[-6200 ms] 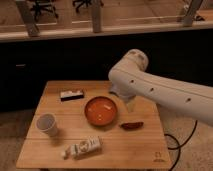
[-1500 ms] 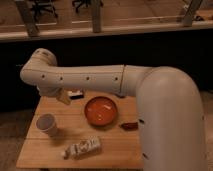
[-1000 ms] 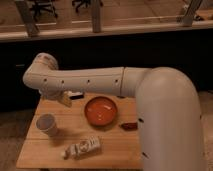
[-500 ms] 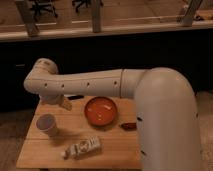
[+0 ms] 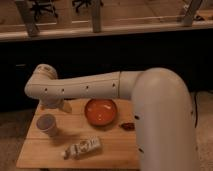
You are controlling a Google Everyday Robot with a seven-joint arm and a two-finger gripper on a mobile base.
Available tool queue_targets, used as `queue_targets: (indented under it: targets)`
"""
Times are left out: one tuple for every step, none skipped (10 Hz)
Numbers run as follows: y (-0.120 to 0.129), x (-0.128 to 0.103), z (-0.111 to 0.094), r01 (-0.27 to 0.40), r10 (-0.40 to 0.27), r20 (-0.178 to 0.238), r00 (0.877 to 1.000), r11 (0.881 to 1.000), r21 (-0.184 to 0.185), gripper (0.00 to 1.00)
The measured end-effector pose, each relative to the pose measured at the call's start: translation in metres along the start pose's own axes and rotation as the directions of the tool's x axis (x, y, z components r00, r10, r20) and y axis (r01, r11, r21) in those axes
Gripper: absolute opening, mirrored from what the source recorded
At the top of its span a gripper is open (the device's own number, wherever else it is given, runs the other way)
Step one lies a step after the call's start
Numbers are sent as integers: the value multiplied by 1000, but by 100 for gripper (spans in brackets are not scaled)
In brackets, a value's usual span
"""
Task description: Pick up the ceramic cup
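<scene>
The robot's arm (image 5: 100, 87) fills most of my view: a thick white tube rising from the lower right, running left across the middle and bending down at its far-left end. Under it stands the wooden table (image 5: 114, 147), which carries everything that matters here.

The wide orange bowl (image 5: 101, 111) sits near the table's middle, toward the back. It is not my target, and the arm's reach passes above it. In front of it, near the front edge, a white squeeze tube (image 5: 82, 147) lies on its side.

The gripper (image 5: 56, 106) hangs below the bend of the arm over the table's back-left part. Its fingers are spread open and hold nothing. The ceramic cup (image 5: 46, 123) stands upright on the left side of the table, just in front of the gripper and a little to its left, near it but apart from it as far as I can tell.

I judge this to be the approach step, with the grasp not yet made. The next move calls for bringing the open fingers down and forward to either side of the cup's wall, then closing them before any lift.

A small dark red item (image 5: 128, 126) lies right of the bowl, well clear of all this.
</scene>
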Motion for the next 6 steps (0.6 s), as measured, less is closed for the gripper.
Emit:
queue_targets:
  targets:
    - [1, -2, 4, 10, -10, 3, 1000, 1000, 1, 80]
    - [3, -3, 9, 18, -18, 7, 1000, 1000, 2, 80]
    - [5, -3, 12, 20, -20, 7, 1000, 1000, 3, 80]
    - [7, -3, 16, 20, -20, 6, 1000, 1000, 1, 80]
    - [8, -4, 17, 20, -20, 4, 1000, 1000, 0, 80]
    - [9, -5, 18, 23, -23, 6, 1000, 1000, -1, 80]
